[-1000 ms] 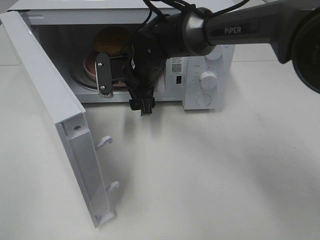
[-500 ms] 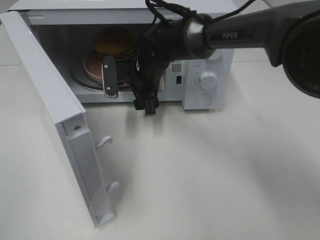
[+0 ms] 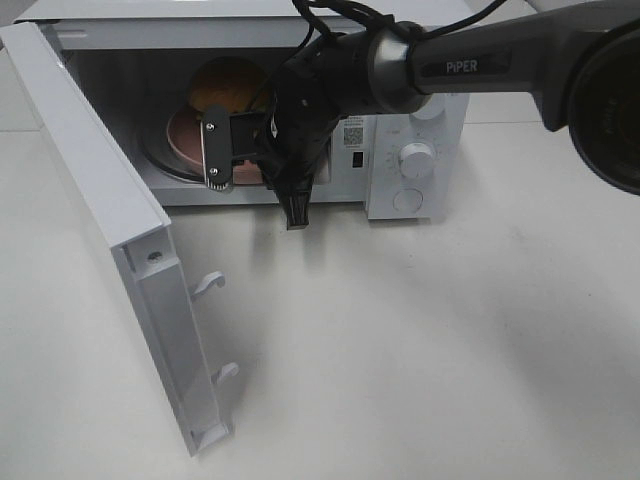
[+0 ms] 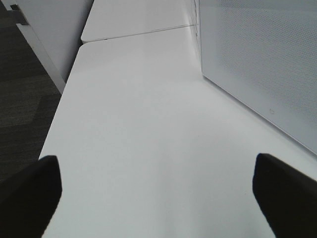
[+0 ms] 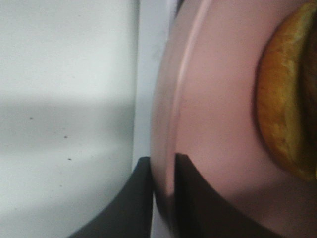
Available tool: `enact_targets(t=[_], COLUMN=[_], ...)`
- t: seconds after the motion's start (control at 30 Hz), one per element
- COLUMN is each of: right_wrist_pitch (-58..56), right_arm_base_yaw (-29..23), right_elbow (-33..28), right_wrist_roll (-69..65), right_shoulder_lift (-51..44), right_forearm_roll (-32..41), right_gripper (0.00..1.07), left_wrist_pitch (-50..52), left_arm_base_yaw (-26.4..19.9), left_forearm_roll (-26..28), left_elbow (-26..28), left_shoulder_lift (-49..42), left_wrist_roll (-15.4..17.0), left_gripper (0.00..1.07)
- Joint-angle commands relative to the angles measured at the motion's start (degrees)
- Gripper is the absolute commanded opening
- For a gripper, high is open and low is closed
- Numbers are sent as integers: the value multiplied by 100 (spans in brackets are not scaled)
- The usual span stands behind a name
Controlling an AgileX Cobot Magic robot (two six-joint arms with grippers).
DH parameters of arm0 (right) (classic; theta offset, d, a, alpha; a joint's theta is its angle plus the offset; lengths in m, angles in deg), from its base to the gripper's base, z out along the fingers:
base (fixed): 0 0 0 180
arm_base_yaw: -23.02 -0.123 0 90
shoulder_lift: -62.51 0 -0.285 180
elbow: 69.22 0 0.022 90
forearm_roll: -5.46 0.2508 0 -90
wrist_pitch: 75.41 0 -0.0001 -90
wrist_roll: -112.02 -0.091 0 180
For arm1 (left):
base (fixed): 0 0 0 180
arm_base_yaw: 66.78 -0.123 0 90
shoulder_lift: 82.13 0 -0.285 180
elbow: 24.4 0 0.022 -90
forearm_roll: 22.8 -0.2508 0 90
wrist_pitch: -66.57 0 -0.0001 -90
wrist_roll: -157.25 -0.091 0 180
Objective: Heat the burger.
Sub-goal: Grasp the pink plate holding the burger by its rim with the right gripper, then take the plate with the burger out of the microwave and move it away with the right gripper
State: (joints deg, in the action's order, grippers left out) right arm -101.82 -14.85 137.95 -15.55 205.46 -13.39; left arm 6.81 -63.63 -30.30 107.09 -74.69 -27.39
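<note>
The small round burger with the shiny golden bun [image 3: 228,82] sits on the round pink plate [image 3: 183,135], inside the white microwave oven [image 3: 425,110]. The oven's white door [image 3: 90,190] stands wide open over the white bench [image 3: 420,330]. I think the plate is there so the food can be moved without squashing the bun. My right jaws are clenched on the plate's near rim, a dark finger [image 5: 198,198] on each side, probably to pull it out. The dark right arm [image 3: 480,65] reaches across from the right and bends down at the wrist into the oven's mouth. My left jaws are spread wide, holding nothing, low over the bench.
</note>
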Motion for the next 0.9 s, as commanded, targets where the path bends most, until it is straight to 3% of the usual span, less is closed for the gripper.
enact_targets(t=[0.03, 0.4, 0.7, 0.9], right_wrist_pitch=[-229, -1043, -1134, -728], right_arm_base_yaw=[-46, -109, -160, -155], right_elbow=[-23, -23, -74, -693], right_wrist_roll=[-57, 980, 1089, 2137], right_shoulder_lift=[-69, -315, -447, -854], right_forearm_roll=[160, 825, 842, 1129], right_gripper=[0, 0, 0, 0], left_wrist_pitch=[69, 69, 69, 69], left_arm_base_yaw=[-11, -11, -11, -11], left_forearm_roll=[17, 17, 17, 17], left_elbow=[-17, -17, -17, -17], left_shoulder_lift=[-97, -97, -97, -97], left_wrist_roll=[17, 17, 17, 17], left_gripper=[98, 98, 98, 98])
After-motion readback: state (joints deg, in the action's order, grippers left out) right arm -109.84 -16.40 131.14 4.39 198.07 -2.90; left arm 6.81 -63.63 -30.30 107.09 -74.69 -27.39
